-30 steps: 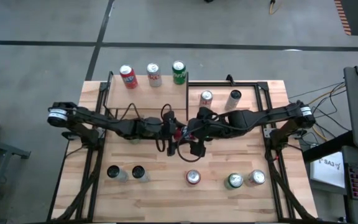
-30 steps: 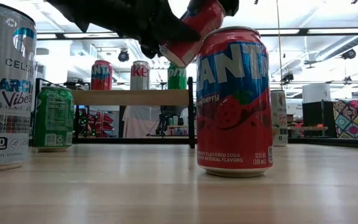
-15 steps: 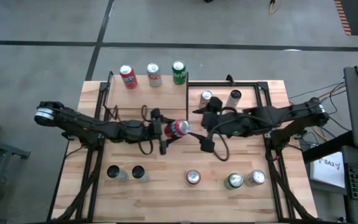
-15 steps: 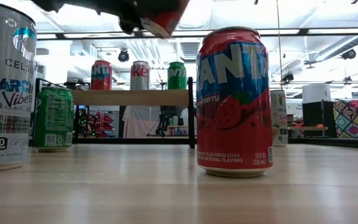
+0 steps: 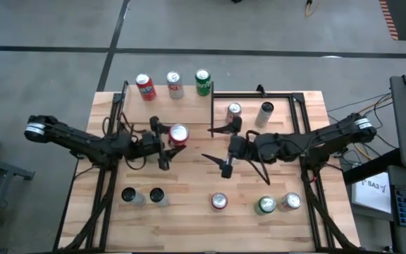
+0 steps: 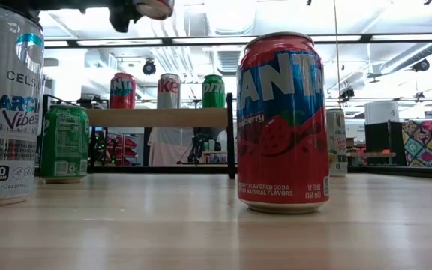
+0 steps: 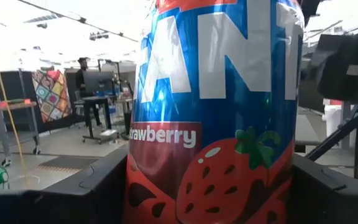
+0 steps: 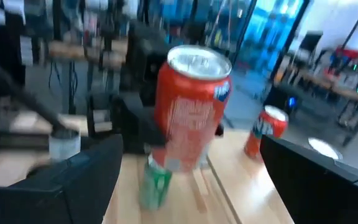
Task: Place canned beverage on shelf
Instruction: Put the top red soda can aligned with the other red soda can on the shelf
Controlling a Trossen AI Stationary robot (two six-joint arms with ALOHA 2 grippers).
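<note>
Carrying the strawberry soda can [image 5: 178,134] clear of the desk [image 5: 189,226], the left tool [image 5: 166,143] has its fingers closed on the can body, as the left wrist view confirms with the can filling the space between the fingers. The right tool [image 5: 219,147] hangs near the desk's middle with its fingers spread wide and nothing between them. The shelf [image 5: 162,106] stands at the far left part of the desk and already bears three cans [image 5: 174,84] in a row along its far edge. Main hazard: the carried can may strike one of the three standing cans or a black post of the shelf [image 6: 229,135] on approach and topple them. A second hazard is release with the can tilted, which would likely let it tip or roll off the board. Slippage in the grip is also possible, since the hold is only on the can's smooth wall.
</note>
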